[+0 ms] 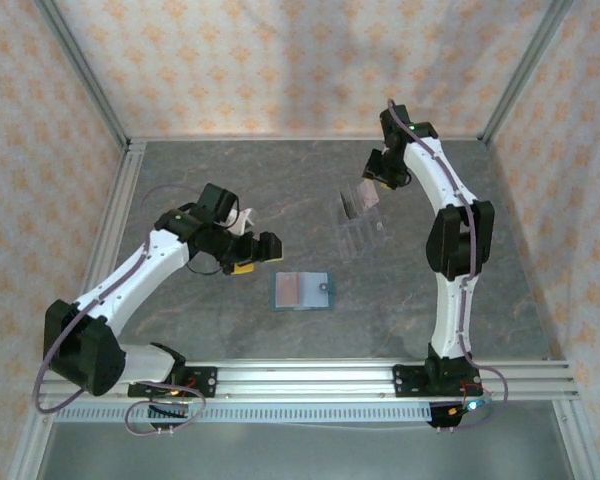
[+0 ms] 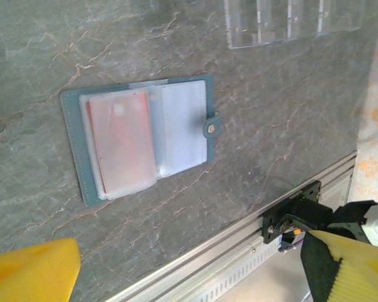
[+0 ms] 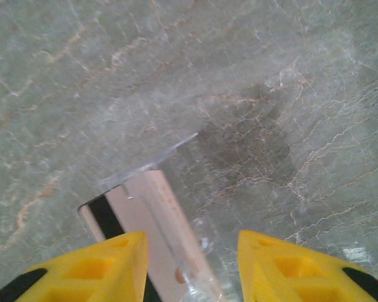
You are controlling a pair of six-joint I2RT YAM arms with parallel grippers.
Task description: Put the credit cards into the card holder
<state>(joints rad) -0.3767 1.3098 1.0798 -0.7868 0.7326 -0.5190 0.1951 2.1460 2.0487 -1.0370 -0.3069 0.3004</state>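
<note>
The left gripper (image 1: 260, 250) gaped empty; the right gripper (image 3: 191, 242), parted but not yet astride the lower-left pinkish credit card (image 3: 135, 207), probably needed a square pinch.

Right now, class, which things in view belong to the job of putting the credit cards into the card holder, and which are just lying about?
Belongs to the job: teal card holder, lying open; pinkish card in its pocket; striped card standing in the clear slotted stand.
Just lying about: clear slotted stand; metal rail at the table's near edge.
</note>
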